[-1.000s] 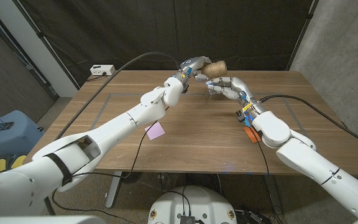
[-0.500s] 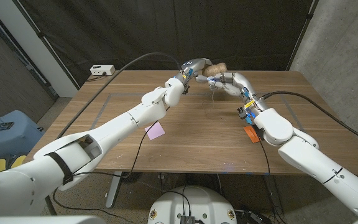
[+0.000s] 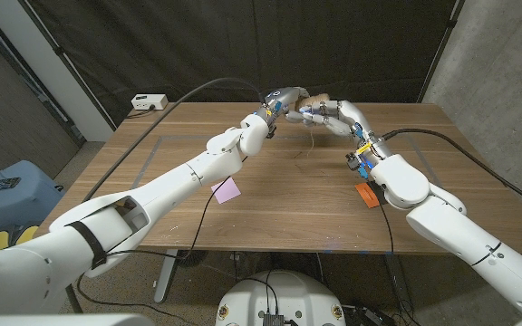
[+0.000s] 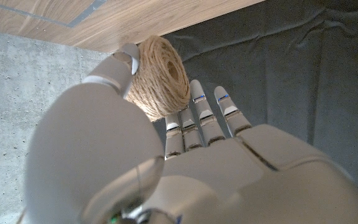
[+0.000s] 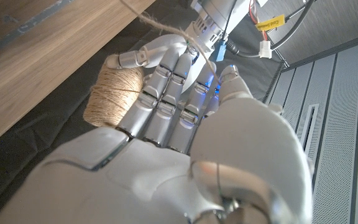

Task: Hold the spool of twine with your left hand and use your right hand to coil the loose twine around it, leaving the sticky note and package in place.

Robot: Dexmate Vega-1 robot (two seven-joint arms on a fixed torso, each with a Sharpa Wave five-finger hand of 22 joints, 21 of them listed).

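Note:
My left hand (image 3: 280, 98) holds the tan spool of twine (image 3: 314, 93) above the table's far edge. In the left wrist view the spool (image 4: 161, 75) sits between the thumb and the fingertips of the left hand (image 4: 166, 168). My right hand (image 3: 330, 115) lies against the spool and covers most of it. Its fingers (image 5: 166, 93) stretch along the spool (image 5: 110, 97), and the loose twine (image 5: 168, 30) runs across and between them. A strand (image 3: 311, 138) hangs from the right hand toward the table.
A pink sticky note (image 3: 227, 189) lies on the wooden table (image 3: 279, 204) under my left forearm. The orange package (image 3: 367, 194) lies beside my right forearm. A white box (image 3: 149, 100) sits at the back left corner.
My right hand has risen and moved toward the far edge, coming against the spool and now covering it. The left hand and spool have stayed in place.

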